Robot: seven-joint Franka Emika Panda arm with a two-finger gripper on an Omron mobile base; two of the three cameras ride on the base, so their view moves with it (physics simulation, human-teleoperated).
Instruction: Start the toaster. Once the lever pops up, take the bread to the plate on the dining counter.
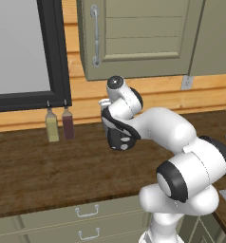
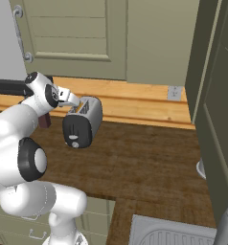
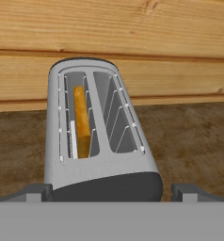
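The toaster (image 2: 82,122) stands on the brown wooden counter (image 2: 149,162) close to the plank wall, its black end panel facing the robot. Above that near end hangs the gripper (image 3: 111,190), its fingers spread wide on either side of the panel and holding nothing. The bread (image 3: 82,120) sits down in the toaster's left slot, so the lever press looks done, with the wait, the lift-out and the carry to the plate all left.
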